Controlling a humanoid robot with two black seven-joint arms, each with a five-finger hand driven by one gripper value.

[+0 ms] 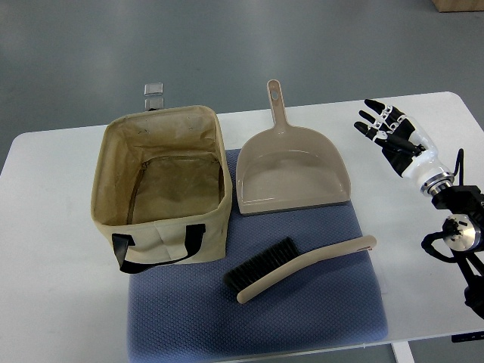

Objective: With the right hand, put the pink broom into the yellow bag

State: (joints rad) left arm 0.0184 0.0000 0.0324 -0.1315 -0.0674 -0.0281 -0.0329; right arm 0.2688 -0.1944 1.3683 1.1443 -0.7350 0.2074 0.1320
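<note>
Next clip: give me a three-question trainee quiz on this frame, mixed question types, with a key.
1. True or false: the broom already lies inside the bag.
2. What does the broom rest on? A) bare table B) blue mat C) dustpan
3. Fill in: the right hand has its fingers ____ and holds nothing.

Key: 1 false, it lies outside the bag; 2 B; 3 spread.

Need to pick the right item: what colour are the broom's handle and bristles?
In the top view, the broom has a beige-pink handle and black bristles.
</note>
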